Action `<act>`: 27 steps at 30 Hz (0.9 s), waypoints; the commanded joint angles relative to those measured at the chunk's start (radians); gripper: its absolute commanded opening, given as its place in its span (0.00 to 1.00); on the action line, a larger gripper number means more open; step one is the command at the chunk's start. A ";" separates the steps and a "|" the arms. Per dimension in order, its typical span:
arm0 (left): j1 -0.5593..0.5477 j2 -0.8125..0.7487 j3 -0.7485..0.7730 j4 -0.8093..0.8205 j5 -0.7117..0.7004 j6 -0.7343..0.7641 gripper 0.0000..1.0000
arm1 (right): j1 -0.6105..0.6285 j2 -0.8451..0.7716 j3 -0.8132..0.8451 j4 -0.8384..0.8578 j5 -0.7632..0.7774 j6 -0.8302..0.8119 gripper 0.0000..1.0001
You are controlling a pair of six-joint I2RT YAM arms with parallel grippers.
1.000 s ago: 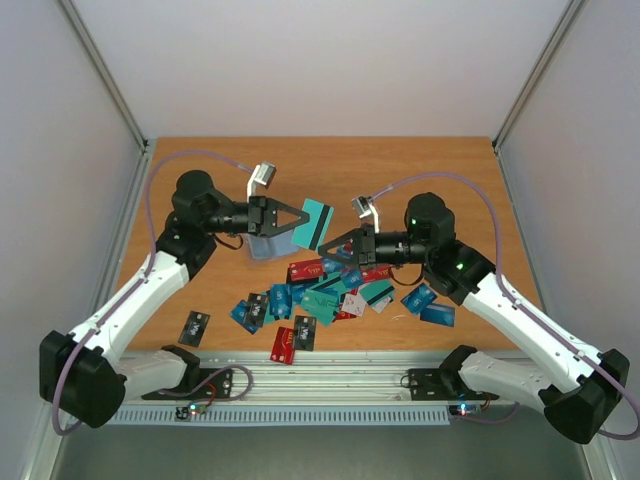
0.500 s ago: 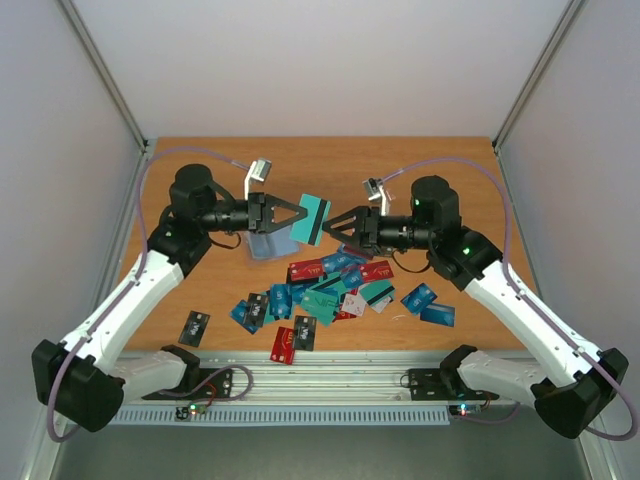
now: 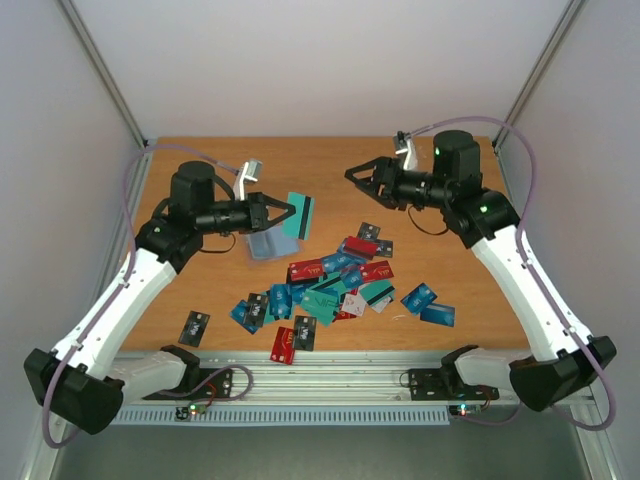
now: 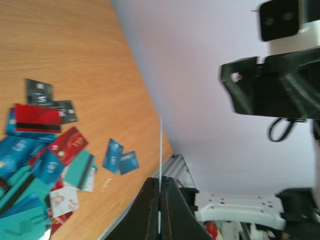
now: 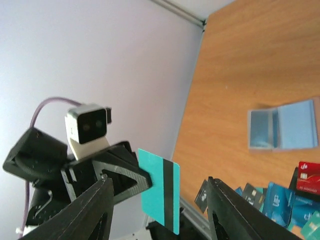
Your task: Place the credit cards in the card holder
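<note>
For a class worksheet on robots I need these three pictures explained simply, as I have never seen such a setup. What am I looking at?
Two white robot arms are bolted at the near edge of a wooden table. One picture comes from a fixed camera above and behind them. The other two come from a camera on each wrist. Loose cards lie heaped on the table, near an open card holder. The left gripper is shut on a teal card, held above the table. The right gripper is open and holds nothing.
</note>
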 commanded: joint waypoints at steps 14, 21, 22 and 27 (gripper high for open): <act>0.081 0.057 0.042 -0.217 -0.290 0.054 0.00 | -0.030 0.380 0.307 -0.129 -0.160 -0.117 0.51; 0.196 0.166 -0.024 -0.068 -0.178 0.070 0.00 | -0.020 0.498 0.319 -0.053 -0.193 -0.085 0.49; 0.208 0.188 -0.033 -0.045 -0.163 0.075 0.00 | -0.015 0.518 0.326 -0.051 -0.190 -0.086 0.49; 0.271 0.315 -0.079 0.080 -0.092 0.079 0.00 | 0.032 0.647 0.389 -0.089 -0.169 -0.120 0.45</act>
